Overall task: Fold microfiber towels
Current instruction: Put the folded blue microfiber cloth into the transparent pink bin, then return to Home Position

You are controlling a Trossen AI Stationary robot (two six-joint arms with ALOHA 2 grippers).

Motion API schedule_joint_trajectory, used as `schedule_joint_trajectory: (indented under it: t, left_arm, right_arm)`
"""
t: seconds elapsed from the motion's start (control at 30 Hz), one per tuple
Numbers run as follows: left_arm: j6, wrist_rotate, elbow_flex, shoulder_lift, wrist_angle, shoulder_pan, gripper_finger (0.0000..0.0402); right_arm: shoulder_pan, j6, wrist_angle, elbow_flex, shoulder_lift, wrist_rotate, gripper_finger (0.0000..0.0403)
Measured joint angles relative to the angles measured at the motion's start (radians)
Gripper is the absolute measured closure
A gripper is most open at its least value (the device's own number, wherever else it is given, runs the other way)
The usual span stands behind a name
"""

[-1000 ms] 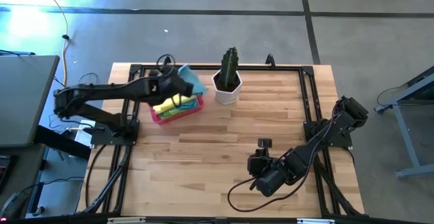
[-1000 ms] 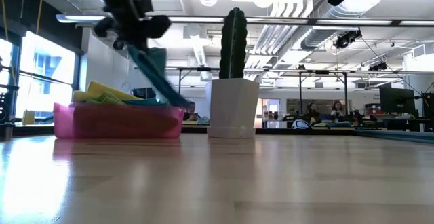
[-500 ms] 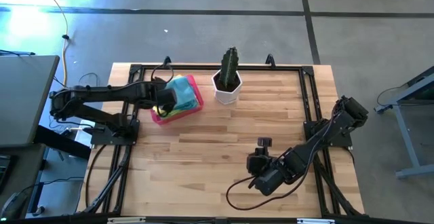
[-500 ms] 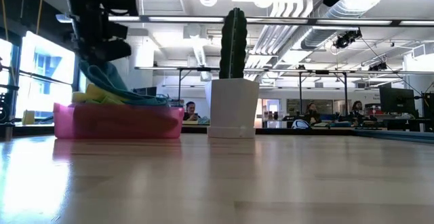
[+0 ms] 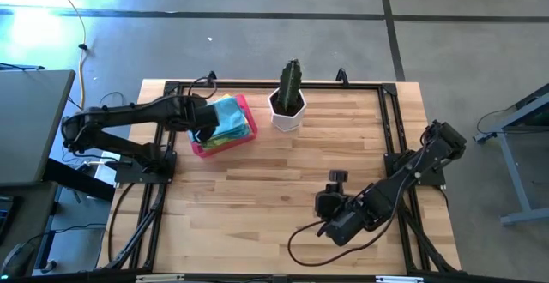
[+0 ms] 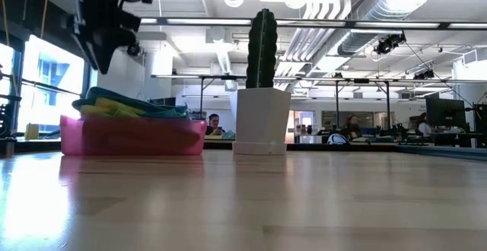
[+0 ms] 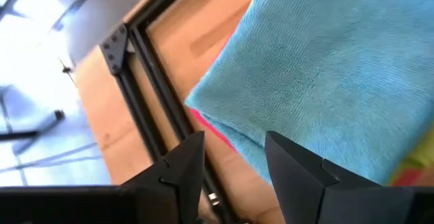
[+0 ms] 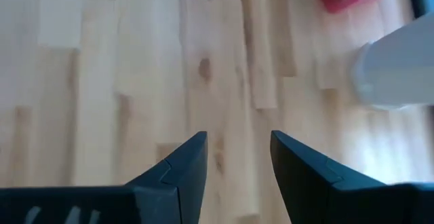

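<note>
Light blue cloth tops the stack: a folded blue towel (image 5: 230, 116) lies on the other towels (image 6: 125, 108), yellow and green ones showing beneath it, all in the pink tray (image 5: 225, 143) at the far left of the wooden table (image 5: 283, 189). The left gripper (image 5: 202, 125) hangs just above the tray's left edge, its fingers (image 7: 183, 166) apart with nothing between them; in its wrist view the blue towel (image 7: 325, 75) lies just beyond the tips, free of them, with the tray's pink rim peeking out beneath. Right of the tray stands a white pot (image 5: 288, 110) with a green cactus (image 6: 264, 49). The right gripper (image 5: 336, 178) waits near the table's front right, well apart from the tray, fingers (image 8: 180, 173) spread and empty over bare wood.
</note>
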Motion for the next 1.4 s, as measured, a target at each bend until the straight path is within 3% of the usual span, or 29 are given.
schedule_joint_trajectory:
  t: [0.17, 0.33, 0.43, 0.63, 0.93, 1.17, 1.4]
  left_arm:
    - [0.069, -0.002, 0.127, -0.006, -0.072, -0.046, 0.0256]
    - [0.118, -0.003, 0.204, -0.038, -0.072, -0.13, 0.0255]
    - [0.131, 0.009, 0.239, -0.081, -0.079, -0.188, 0.0255]
    - [0.054, 0.018, 0.232, -0.245, -0.08, -0.321, 0.0255]
    - [-0.002, 0.022, 0.039, -0.511, 0.212, -0.58, 0.0254]
    - [0.0, -0.101, -0.186, -0.627, 0.475, -0.708, 0.0254]
    - [0.174, -0.178, -0.468, -0.621, 0.977, -0.767, 0.0254]
  right_arm:
    - [-0.008, -0.11, -0.13, 0.022, -0.008, 0.063, 0.0249]
    - [-0.093, -0.068, -0.183, -0.11, -0.127, 0.092, 0.0249]
    - [-0.162, -0.059, -0.108, -0.244, -0.273, 0.086, 0.0249]
    - [-0.294, -0.184, 0.297, -0.597, -0.613, 0.039, 0.0249]
    - [-0.447, -0.422, 0.798, -1.034, -1.02, -0.173, 0.0249]
    - [-0.563, -0.443, 0.913, -1.2, -1.267, -0.216, 0.0249]
    - [-0.626, -0.444, 1.03, -1.333, -1.379, -0.307, 0.0249]
